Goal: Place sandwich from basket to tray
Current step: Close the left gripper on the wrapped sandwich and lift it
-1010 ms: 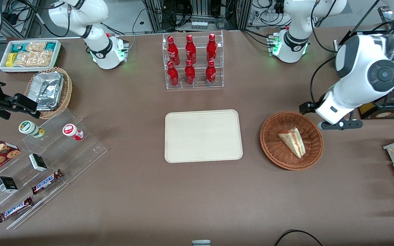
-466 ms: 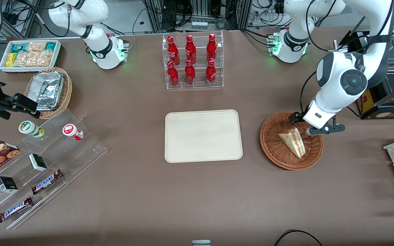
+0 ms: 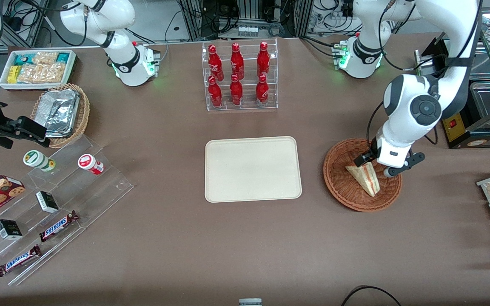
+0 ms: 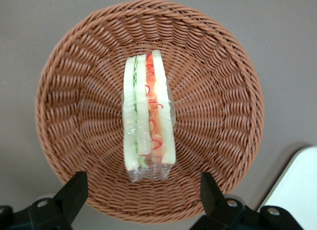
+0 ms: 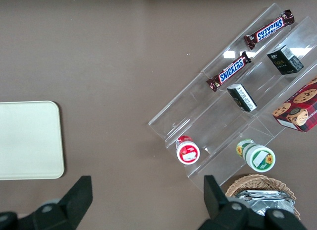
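Brown cloth covers the desk [image 3: 177, 255], on which the wicker basket [image 3: 339, 178] is set toward the working arm's end, with the cream tray [image 3: 253, 168] beside it, near but not touching, at the middle of the desk. The sandwich [image 3: 365, 176] is seen lying in the basket, a wrapped wedge with its filling edge turned upward; in the wrist view the sandwich [image 4: 147, 118] is shown across the middle of the basket [image 4: 218, 81], its red and green layers between white bread. The tool [image 3: 382, 165] is held over the part of the basket farther from the front camera, well above the sandwich, and nothing is gripped by it. Its fingers [image 4: 74, 193] are spread wide apart, one on each side of the sandwich's wrapped end, and no contact with the wrap is visible. A corner of the tray [image 4: 297, 190] is caught in the wrist view as well. A clear rack of red bottles [image 3: 239, 76] is placed farther from the front camera than the tray, and a tiered clear stand with chocolate bars [image 3: 58, 226] is found toward the parked arm's end of the desk.
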